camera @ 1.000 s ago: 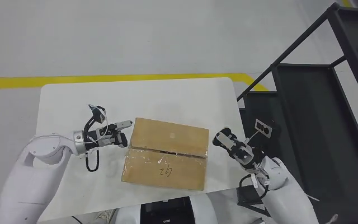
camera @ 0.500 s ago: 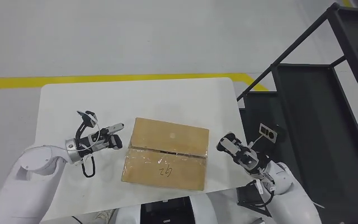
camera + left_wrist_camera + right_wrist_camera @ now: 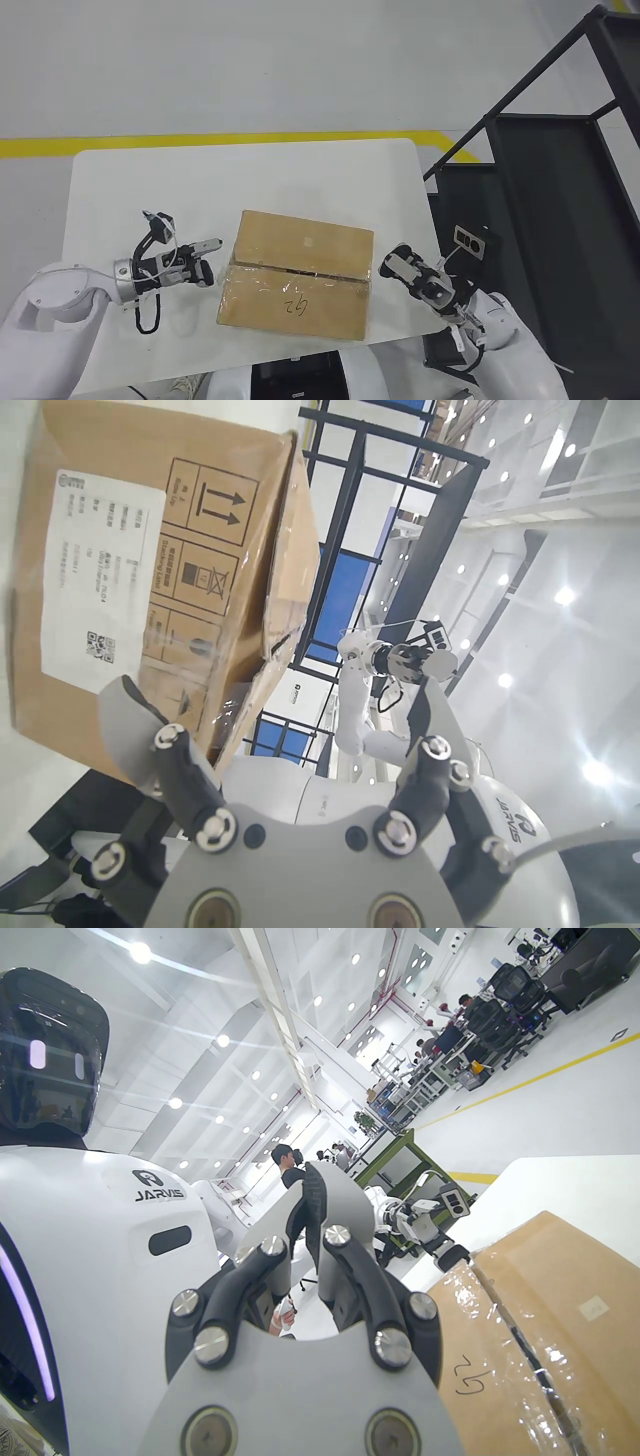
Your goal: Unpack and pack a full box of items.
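Just beside the taped box (image 3: 297, 275), the left gripper (image 3: 207, 258) is sitting spread wide and empty; the right gripper (image 3: 393, 262), opposite, is hanging pinched together, empty too.

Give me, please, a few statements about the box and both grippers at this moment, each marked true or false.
1. The cardboard box is closed, with tape along its top seam. True.
2. The left gripper is clamped on a flap of the box. False: it is open beside the box, apart from it, and holds nothing.
3. The right gripper is shut. True.
4. The box stands on the floor. False: it stands on the white table.
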